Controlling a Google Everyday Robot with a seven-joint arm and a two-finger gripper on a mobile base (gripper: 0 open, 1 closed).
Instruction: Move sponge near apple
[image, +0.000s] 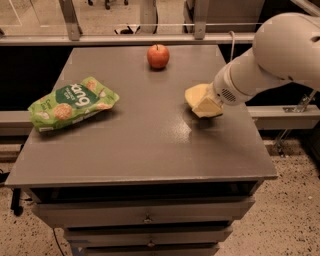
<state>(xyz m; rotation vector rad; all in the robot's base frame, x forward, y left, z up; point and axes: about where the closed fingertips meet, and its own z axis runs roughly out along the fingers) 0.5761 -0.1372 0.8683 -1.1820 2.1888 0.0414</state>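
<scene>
The pale yellow sponge (194, 93) is at the right side of the grey table (140, 145), raised a little above the top, with its shadow on the surface below. My gripper (204, 104) comes in from the right on the white arm and is shut on the sponge; one blocky pale finger (209, 107) shows in front of it. The red-orange apple (158, 56) stands near the table's far edge, up and to the left of the sponge and well apart from it.
A green snack bag (72, 102) lies at the table's left side. A metal rail (125, 39) runs behind the far edge. Drawers (145, 217) are below the front edge. The white arm (270, 60) overhangs the right edge.
</scene>
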